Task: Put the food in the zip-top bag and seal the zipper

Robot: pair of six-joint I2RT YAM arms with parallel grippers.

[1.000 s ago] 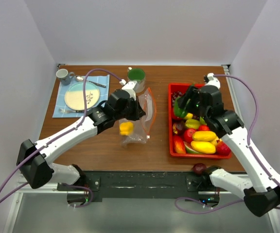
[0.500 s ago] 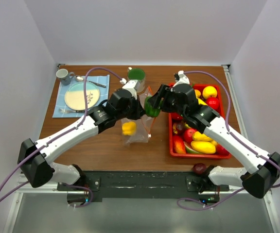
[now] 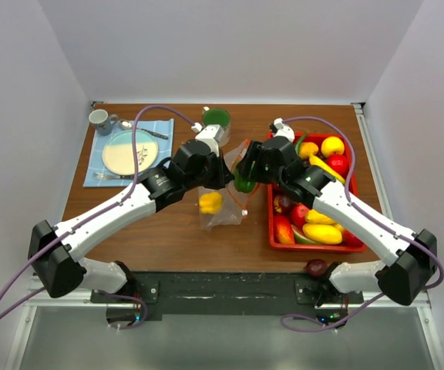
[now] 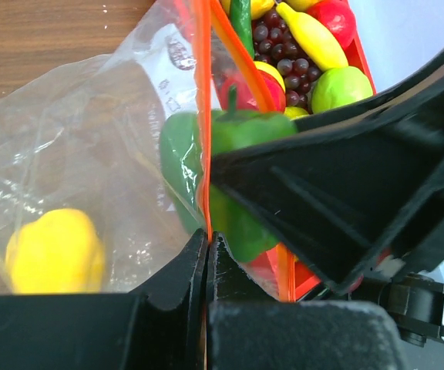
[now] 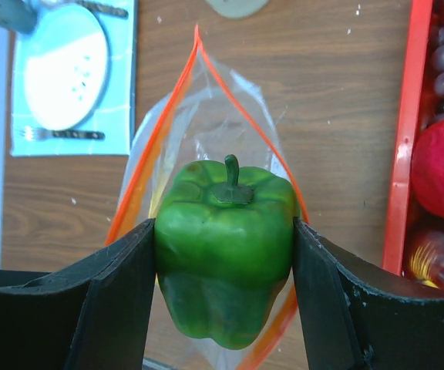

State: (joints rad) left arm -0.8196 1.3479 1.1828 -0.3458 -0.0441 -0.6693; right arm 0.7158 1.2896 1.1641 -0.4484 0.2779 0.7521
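Mid-frame in the top view, the right gripper (image 5: 224, 231) holds a green pepper (image 5: 226, 262) between its two fingers, stem toward the top of the wrist view. It is at the open mouth of the bag (image 3: 223, 212). The left gripper (image 4: 206, 240) is pinched tight on one side of the zipper (image 4: 200, 116), and the other orange edge bows away, so the mouth gapes. A yellow piece (image 3: 210, 202) lies inside the bag, just below the left gripper in the top view. The remaining food (image 3: 324, 223) fills the red tray (image 3: 314, 247) at right. At upper left are a plate (image 3: 125, 152) on a blue mat (image 3: 92, 176) and a mug (image 3: 99, 118).
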